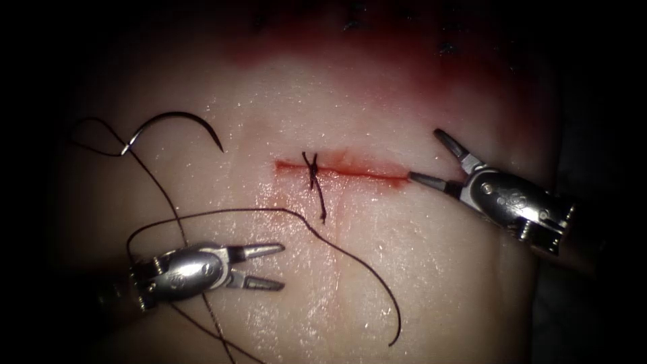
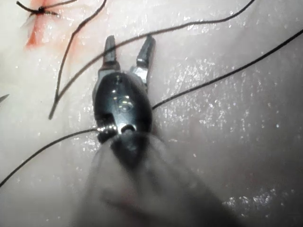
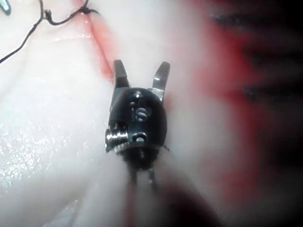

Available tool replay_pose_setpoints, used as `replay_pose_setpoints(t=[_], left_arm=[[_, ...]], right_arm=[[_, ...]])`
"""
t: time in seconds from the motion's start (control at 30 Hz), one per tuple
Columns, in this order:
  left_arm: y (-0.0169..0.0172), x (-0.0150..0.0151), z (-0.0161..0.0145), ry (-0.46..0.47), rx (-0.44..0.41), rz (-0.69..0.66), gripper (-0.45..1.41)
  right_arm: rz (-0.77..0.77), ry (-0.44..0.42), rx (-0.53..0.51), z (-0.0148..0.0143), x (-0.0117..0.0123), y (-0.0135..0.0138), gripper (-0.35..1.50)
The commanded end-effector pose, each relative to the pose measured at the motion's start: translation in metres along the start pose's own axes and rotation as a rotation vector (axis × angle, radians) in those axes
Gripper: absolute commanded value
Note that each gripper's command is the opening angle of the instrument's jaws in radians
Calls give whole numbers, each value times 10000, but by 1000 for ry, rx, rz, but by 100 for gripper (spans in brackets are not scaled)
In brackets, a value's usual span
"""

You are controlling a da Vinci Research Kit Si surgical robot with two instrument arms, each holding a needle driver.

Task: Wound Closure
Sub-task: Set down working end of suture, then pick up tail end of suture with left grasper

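The tissue carries a short red cut with one knotted stitch near its left end. The curved needle lies loose on the tissue's surface, up and left of the cut. Dark thread trails from it in loops across the lower tissue. My left tool hovers below the cut with its jaws open, holding nothing. My right tool sits at the cut's right end, jaws spread wide and empty. The left tool has thread running past it, and the right tool is beside the cut.
Red fluid stains the far part of the tissue. A free thread end curls at the lower right of the left tool. Darkness surrounds the lit tissue.
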Motion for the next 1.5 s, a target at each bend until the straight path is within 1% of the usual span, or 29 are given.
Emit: replay_pose_setpoints(t=[0.03, 0.17, 0.27, 0.3, 0.33, 0.4, 0.43, 0.47, 0.5, 0.53, 0.57, 0.63, 0.67, 0.73, 0.77, 0.8, 0.83, 0.93, 0.97, 1.03, 1.07, 1.13, 1.17, 1.2, 1.3, 1.33, 1.4, 1.47, 1.5], left_arm=[[-3, 3, 2, -1, 11, -9, 64], [-4, 24, 0, 17, 39, -13, 62], [4, 48, -30, 2, 25, -17, 60], [4, 48, -30, 2, 25, -17, 60], [4, 58, -54, -25, 40, -24, 60], [5, 67, -78, -53, 60, -30, 60], [5, 78, -106, -80, 72, -27, 60], [5, 83, -118, -92, 76, -22, 60], [5, 83, -118, -92, 76, -22, 60], [5, 100, -156, -115, 103, -20, 59], [5, 106, -171, -123, 118, -22, 59], [5, 110, -182, -133, 134, -23, 59], [2, 120, -205, -162, 170, -24, 58], [-3, 128, -222, -184, 200, -20, 56], [-12, 137, -236, -183, 232, -18, 55], [-17, 142, -239, -178, 246, -18, 54], [-26, 154, -241, -153, 296, -30, 53], [-48, 186, -229, -86, 406, -34, 53], [-48, 186, -229, -86, 406, -34, 53], [-56, 219, -186, 4, 425, -51, 53], [-55, 223, -175, 16, 425, -55, 53], [-45, 236, -111, 17, 401, -41, 53], [-43, 237, -98, 8, 392, -38, 53], [-41, 237, -85, -3, 384, -36, 53], [-38, 220, -10, -58, 356, 5, 51], [-38, 220, -10, -58, 356, 5, 51], [-47, 186, 25, -93, 331, 31, 49], [-49, 173, 33, -100, 324, 42, 49], [-49, 156, 40, -112, 305, 56, 48]], right_arm=[[-1, 2, 2, 7, -2, -3, 130], [-1, 4, 2, 8, -2, -4, 130], [0, 0, 8, 6, -4, -6, 130], [0, 0, 8, 6, -4, -6, 130], [0, -2, 11, 5, -5, -6, 130], [0, -2, 11, 5, -5, -6, 130], [0, -2, 10, 6, -5, -6, 130], [0, -3, 9, 6, -4, -7, 130], [0, -3, 9, 6, -4, -7, 130], [6, 0, 11, 8, -3, -8, 130], [6, 1, 12, 9, -3, -9, 128], [7, 2, 12, 10, -2, -10, 128], [7, 2, 16, 12, -1, -11, 128], [7, 5, 19, 14, -1, -12, 128], [8, 6, 19, 15, 0, -13, 128], [8, 6, 18, 16, 0, -13, 128], [8, 5, 17, 17, 1, -14, 128], [8, 5, 21, 17, 1, -15, 128], [8, 5, 21, 17, 1, -15, 128], [7, 7, 24, 14, 0, -14, 126], [7, 7, 25, 14, 0, -13, 125], [7, 8, 26, 13, -1, -13, 125], [7, 8, 26, 13, -1, -13, 125], [7, 8, 26, 12, 0, -13, 125], [6, 7, 30, 10, 0, -14, 125], [6, 7, 30, 10, 0, -14, 125], [6, 7, 31, 9, 0, -15, 125], [6, 7, 31, 8, 1, -15, 125], [7, 7, 31, 8, 1, -15, 125]])
